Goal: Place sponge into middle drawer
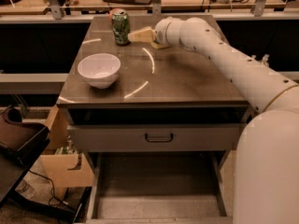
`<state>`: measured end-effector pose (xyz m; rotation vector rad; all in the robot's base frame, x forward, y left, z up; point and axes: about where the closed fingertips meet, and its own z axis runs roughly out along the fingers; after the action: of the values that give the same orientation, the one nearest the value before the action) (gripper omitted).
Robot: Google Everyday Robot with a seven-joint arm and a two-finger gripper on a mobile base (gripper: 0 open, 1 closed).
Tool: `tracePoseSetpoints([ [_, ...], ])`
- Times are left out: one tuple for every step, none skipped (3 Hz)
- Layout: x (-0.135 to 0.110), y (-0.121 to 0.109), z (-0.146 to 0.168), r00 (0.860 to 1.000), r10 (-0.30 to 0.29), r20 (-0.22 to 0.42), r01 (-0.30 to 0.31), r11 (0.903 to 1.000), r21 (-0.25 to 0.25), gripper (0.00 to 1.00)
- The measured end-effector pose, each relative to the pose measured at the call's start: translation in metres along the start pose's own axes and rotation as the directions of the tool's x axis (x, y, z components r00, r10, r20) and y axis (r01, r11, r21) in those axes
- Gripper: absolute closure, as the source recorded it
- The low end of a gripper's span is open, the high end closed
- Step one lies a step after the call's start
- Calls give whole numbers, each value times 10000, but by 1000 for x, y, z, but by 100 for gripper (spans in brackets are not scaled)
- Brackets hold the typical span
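Observation:
The sponge [161, 45] lies at the back of the table top, right of the green can; only a yellow sliver shows under my wrist. My gripper [140, 35] is low over the table between the sponge and the can, pointing left, with the white arm reaching in from the right. The middle drawer [159, 190] is pulled open below the table, its grey floor bare. It is far below and in front of the gripper.
A green soda can [120, 26] stands just left of the gripper. A white bowl [99, 69] sits at the table's front left. A shut drawer front with a black handle [159, 137] is above the open drawer. A cardboard box [65, 167] stands on the floor at left.

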<state>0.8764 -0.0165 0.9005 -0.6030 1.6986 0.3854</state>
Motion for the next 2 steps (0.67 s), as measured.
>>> tracePoseSetpoints([
  [0, 0, 0, 10000, 0, -1, 0, 10000, -2, 0],
  [19, -12, 12, 10000, -11, -83, 8, 9996, -266, 0],
])
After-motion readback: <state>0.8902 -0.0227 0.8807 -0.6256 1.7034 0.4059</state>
